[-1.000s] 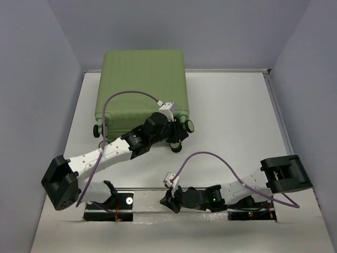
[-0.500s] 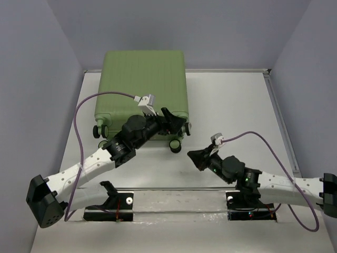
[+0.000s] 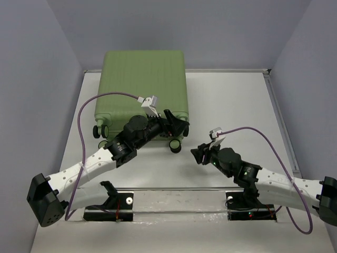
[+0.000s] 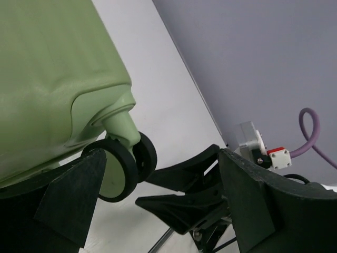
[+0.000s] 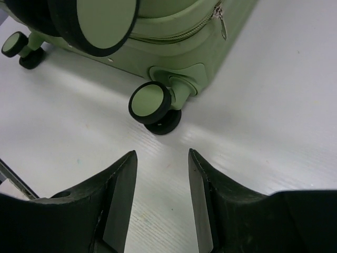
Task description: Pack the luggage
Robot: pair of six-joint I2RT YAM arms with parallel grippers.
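Top external shows ribbed, boxy green luggage (image 3: pixel 142 79).

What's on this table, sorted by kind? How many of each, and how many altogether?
Light-green ribbed hard-shell suitcase: 1
White-and-black robot arms: 2 (left, right)
Purple cables: 2 (left, right)
Total: 5

No text, label, brand or number can be read in any view. The luggage (image 3: pixel 142 79), just ahead of the left pincer (image 3: pixel 178 123), shows green shell and a caster wheel.
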